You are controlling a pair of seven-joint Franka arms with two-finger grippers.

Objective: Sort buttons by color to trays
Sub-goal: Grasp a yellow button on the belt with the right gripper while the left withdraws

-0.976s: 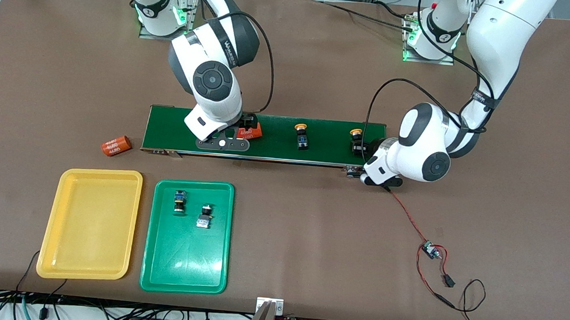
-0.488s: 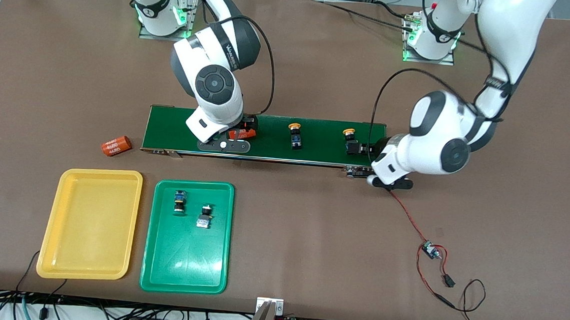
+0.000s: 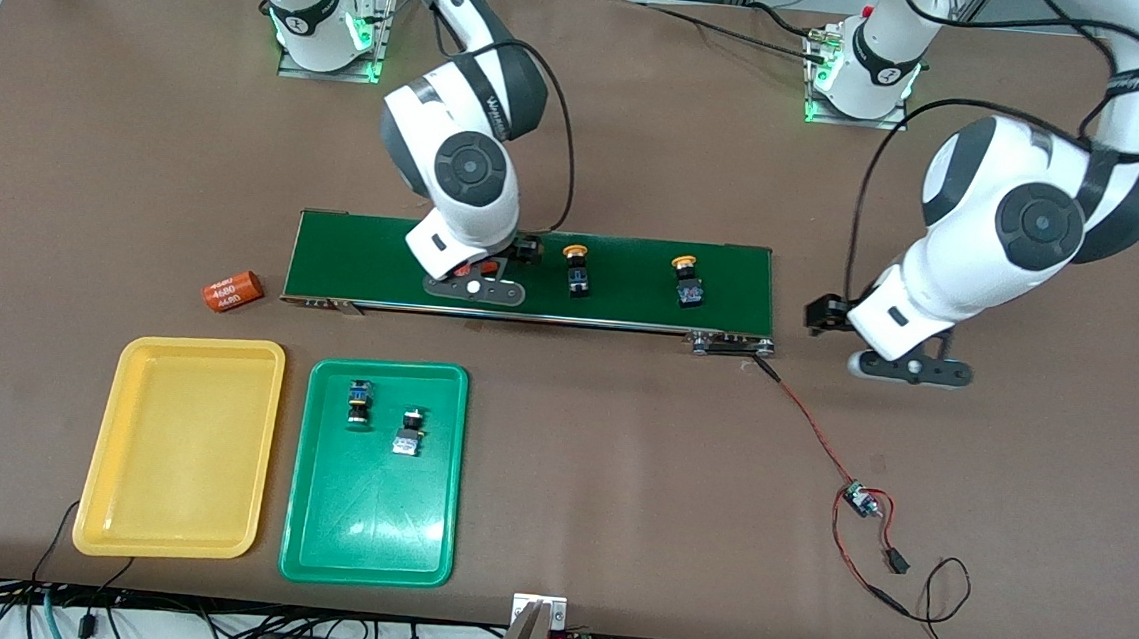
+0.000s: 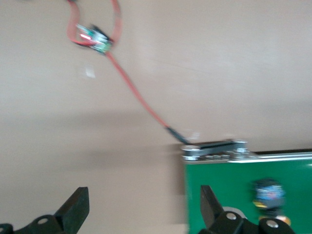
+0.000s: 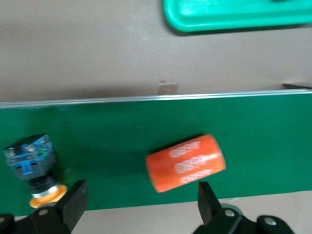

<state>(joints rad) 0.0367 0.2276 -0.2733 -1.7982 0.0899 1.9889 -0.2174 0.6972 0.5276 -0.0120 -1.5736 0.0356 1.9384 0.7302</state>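
With both pincers spread and empty, the right pincer [image 3: 477, 278] over the belt [image 3: 353, 259] should shift onto the nearest yellow-capped button [image 3: 576, 272], skipping the orange cylinder [image 5: 185, 163], while the left pincer [image 3: 902, 368] waits off the belt's end above the worktop [image 3: 620, 463].

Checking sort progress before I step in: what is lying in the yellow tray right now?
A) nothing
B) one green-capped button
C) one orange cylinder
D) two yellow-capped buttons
A: the yellow tray shows only bare plastic, while both yellow-capped buttons sit on the conveyor belt, and two buttons lie in the green tray.
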